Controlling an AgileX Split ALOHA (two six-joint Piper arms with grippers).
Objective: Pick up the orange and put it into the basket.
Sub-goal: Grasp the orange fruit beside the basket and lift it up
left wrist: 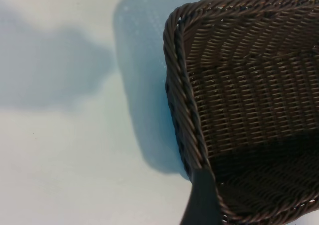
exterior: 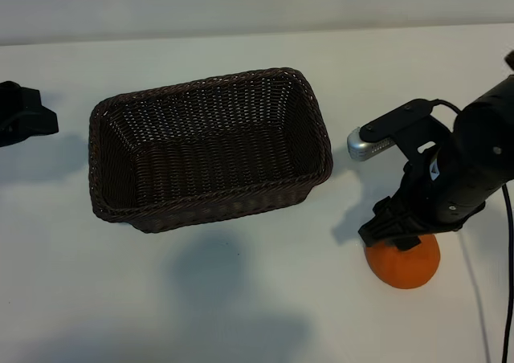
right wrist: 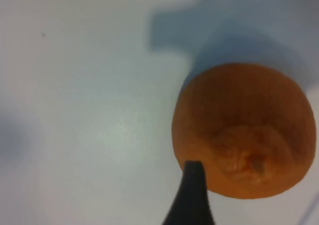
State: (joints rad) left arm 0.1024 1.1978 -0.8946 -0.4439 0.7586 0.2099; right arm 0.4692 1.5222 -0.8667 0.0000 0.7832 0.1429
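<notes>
The orange [exterior: 404, 264] sits on the white table at the front right, well apart from the basket [exterior: 201, 84]. My right gripper [exterior: 399, 233] hovers directly over the orange and hides its top. It is open. In the right wrist view one dark finger [right wrist: 193, 185] ends at the edge of the orange [right wrist: 244, 130], whose puckered end faces the camera. The dark-brown wicker basket stands in the middle of the table with nothing in it. My left gripper [exterior: 28, 114] is parked at the far left edge, open. Its one visible finger [left wrist: 202, 200] points toward the basket's rim [left wrist: 179, 85].
A silver wrist camera [exterior: 369, 146] sticks out from the right arm toward the basket. A black cable [exterior: 507, 242] hangs down at the right edge. Bare white tabletop [exterior: 241, 299] lies between the orange and the basket.
</notes>
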